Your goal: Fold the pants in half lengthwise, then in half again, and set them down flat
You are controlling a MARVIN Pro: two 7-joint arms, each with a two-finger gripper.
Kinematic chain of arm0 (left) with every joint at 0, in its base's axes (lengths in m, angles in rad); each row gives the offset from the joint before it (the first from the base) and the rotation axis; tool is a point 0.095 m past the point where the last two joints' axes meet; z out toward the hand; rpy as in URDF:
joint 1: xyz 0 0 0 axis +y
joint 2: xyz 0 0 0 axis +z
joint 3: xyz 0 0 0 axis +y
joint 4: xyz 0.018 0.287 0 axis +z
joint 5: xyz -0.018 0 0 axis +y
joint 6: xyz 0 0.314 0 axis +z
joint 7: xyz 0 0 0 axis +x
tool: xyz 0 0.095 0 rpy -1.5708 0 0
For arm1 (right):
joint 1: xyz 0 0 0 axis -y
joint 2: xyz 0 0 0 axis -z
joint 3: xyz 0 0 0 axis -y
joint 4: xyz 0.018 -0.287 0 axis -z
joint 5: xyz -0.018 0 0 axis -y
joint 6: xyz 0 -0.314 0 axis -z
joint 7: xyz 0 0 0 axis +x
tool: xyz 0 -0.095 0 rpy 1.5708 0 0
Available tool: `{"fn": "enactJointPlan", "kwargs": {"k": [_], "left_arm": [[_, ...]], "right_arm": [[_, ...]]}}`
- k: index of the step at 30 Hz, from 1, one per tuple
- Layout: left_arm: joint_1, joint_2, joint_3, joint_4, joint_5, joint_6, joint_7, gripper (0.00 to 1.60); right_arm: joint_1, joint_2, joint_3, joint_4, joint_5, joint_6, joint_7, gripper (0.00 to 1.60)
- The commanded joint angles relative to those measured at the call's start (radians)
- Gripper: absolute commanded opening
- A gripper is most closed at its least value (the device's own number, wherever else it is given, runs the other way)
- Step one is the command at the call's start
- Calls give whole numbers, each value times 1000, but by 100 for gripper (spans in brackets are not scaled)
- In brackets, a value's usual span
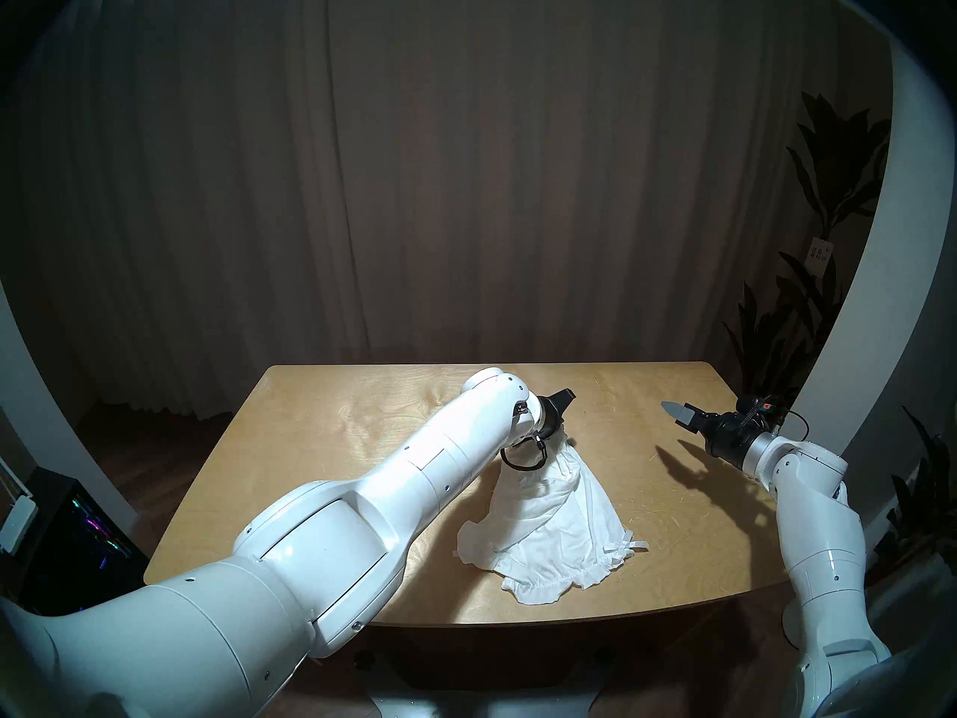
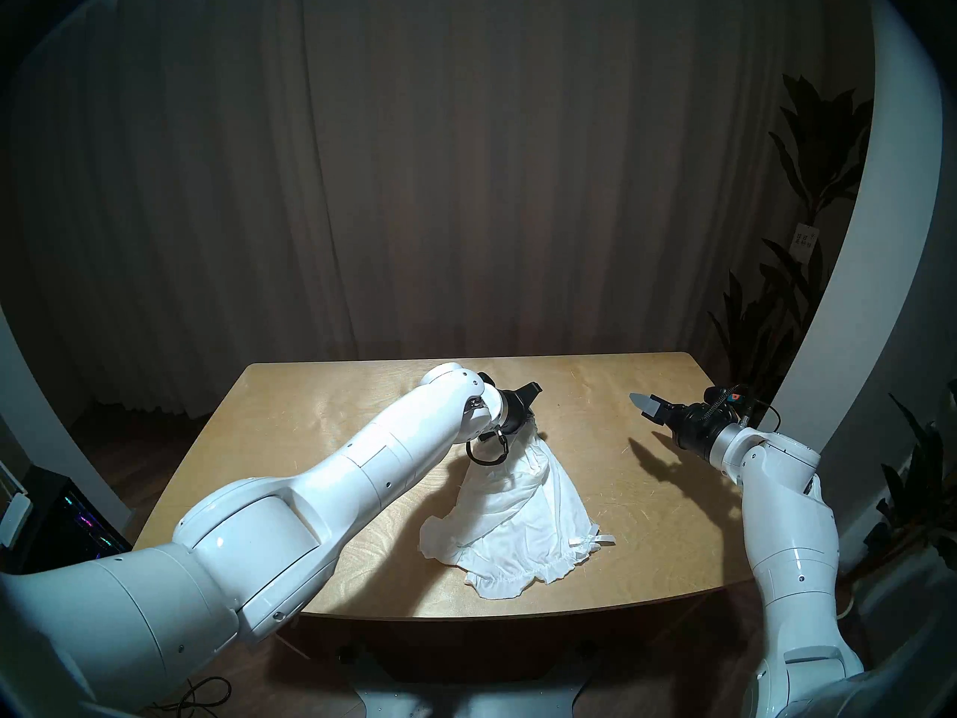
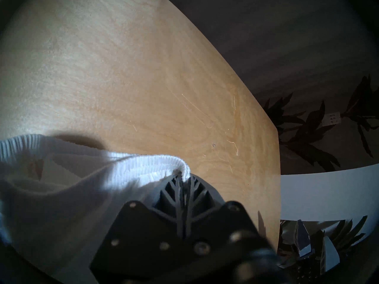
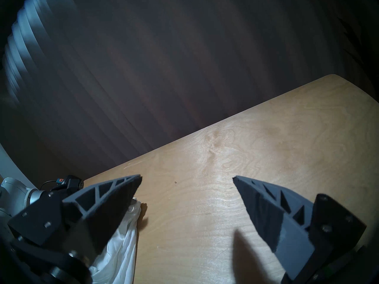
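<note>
The white pants (image 1: 549,525) hang in a cone from my left gripper (image 1: 566,436), which is shut on their gathered waistband above the table's middle. Their ruffled hems and a ribbon tie (image 1: 636,546) rest on the wooden table (image 1: 336,416) near its front edge. In the left wrist view the fingers (image 3: 174,187) pinch the ribbed waistband (image 3: 143,164). My right gripper (image 1: 676,414) is open and empty, hovering over the table to the right of the pants. Its wrist view shows its jaws wide apart (image 4: 186,179), with the pants (image 4: 121,246) at lower left.
A dark curtain hangs behind the table. A tall plant (image 1: 818,266) stands at the back right, close to my right arm. A dark computer case (image 1: 77,535) with coloured lights stands on the floor at the left. Bare table lies around the pants.
</note>
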State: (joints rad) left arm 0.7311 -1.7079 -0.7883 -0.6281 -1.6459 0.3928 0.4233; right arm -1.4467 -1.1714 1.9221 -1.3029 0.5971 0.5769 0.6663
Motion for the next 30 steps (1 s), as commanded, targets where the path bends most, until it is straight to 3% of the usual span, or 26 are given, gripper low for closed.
{"fn": "enactJointPlan", "kwargs": {"k": [1,8,13,23,30], "left_arm": [[-104,-84,-5,87,8,-19,-36,160],[-144,-126,1,204,23,-17,-111,160],[-151,-133,-1,223,22,9,-153,160],[-112,-112,-4,121,26,27,-23,160],[-151,-125,1,200,48,-1,-42,160]], "right_arm": [[1,0,5,-18,2,-2,-1,160],[7,-4,-1,-17,1,-3,-1,160],[14,-3,-11,-18,-4,-2,0,160],[24,-2,-29,-27,-2,4,-2,160],[21,-3,-42,-42,1,10,-2,160]]}}
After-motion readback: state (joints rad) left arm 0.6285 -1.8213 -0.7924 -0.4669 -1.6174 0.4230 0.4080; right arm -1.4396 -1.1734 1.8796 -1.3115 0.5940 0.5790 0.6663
